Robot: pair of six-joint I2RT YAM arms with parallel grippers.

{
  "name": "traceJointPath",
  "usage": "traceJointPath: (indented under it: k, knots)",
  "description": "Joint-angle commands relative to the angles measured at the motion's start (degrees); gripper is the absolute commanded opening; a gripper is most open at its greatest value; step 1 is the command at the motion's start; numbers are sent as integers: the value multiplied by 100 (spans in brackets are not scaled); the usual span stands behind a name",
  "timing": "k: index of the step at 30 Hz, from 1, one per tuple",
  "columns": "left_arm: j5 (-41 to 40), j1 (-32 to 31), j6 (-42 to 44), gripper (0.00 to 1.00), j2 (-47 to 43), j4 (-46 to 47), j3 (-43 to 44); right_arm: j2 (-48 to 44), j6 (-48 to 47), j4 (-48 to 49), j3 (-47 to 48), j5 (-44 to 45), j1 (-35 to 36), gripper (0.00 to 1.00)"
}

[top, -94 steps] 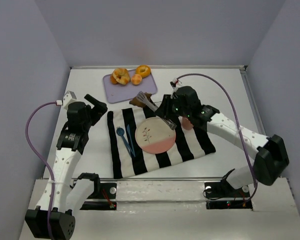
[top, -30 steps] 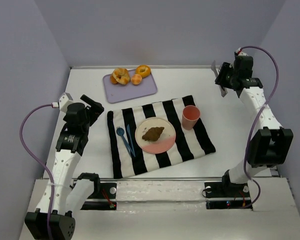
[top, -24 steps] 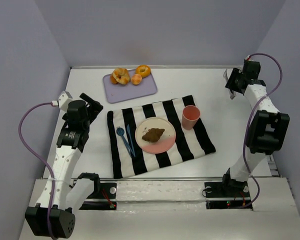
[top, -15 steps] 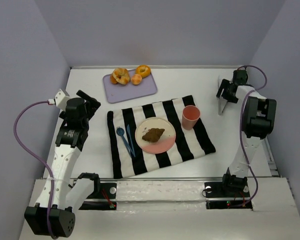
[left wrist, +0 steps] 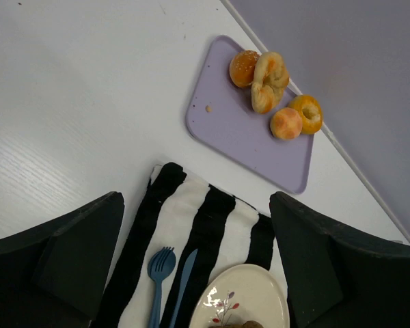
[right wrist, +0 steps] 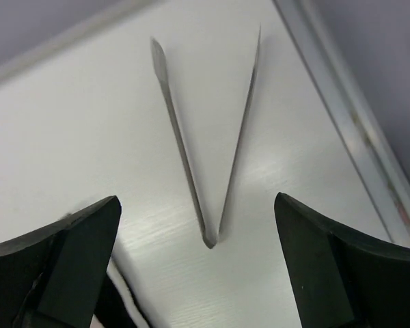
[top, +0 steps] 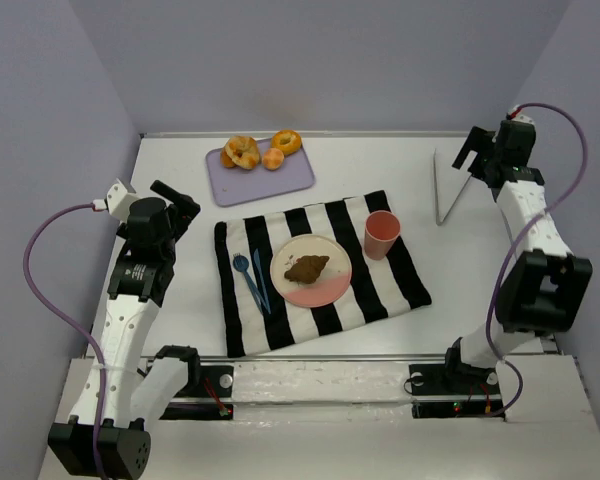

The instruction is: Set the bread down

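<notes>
Top external view shows a white worktop [top: 380,165] with one arm along each side. The left gripper [left wrist: 195,205] hangs near the left edge, its fingers spread wide with nothing between them. The right gripper [right wrist: 195,199] hovers by the far right corner, also spread wide and holding nothing. A black-and-white striped cloth [top: 375,290] lies in the middle of the worktop, closer to the near edge. A lavender board [top: 270,182] sits beside the cloth's far left corner, close to the far edge. A round cream and pink plate [top: 327,292] rests on the middle of the cloth. Metal tongs [right wrist: 180,147] lie on the bare worktop below the right gripper, their arms splayed in a V, well apart from the cloth. A pink cup [top: 381,234] stands upright on the cloth just beside the plate, toward the right edge. The bread [top: 306,268], dark brown and lumpy, lies in the middle of the plate. Golden buns [top: 242,152] and a ring doughnut [top: 286,141] sit along the board's far side. A blue fork [top: 242,268] and a blue knife [top: 260,282] lie side by side on the cloth, between the plate and the cloth's left edge.
</notes>
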Motion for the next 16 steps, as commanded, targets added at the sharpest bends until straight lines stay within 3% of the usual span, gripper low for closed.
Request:
traceJointPath:
  k: [1, 7, 16]
  knots:
    - [117, 16, -46, 99, -246, 46, 157, -1933, 299, 5, -515, 208, -29, 100]
    - [231, 7, -99, 99, -360, -103, 61, -4120, 950, -136, -2137, -290, -29, 100]
    - [380, 7, -134, 99, -404, -200, -98, -5601, 960, -180, -2890, -178, -29, 100]
